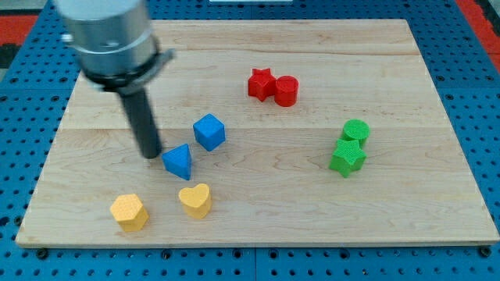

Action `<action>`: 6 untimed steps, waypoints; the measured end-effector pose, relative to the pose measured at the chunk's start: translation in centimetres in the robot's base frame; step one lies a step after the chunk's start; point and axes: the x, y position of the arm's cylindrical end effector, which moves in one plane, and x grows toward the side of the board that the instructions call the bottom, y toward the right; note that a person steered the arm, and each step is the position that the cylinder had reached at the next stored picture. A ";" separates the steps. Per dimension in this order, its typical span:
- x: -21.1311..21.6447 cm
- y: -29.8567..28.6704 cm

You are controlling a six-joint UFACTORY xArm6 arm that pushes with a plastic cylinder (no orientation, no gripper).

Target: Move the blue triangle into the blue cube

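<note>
Tip (151,154) touches blue triangle (178,161), near blue cube (209,131).

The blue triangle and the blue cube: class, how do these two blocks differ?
The blue triangle has a wedge shape; the blue cube is boxy with flat square faces. The triangle lies lower and further to the view's left, right beside my tip; the cube sits apart from the tip, up and right. Both are the same blue and similar in size.

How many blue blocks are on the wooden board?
2. The blue triangle lies left of centre, beside my tip; the blue cube sits just up and right of it. None seem hidden.
</note>
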 end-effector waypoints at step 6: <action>4.2 5.8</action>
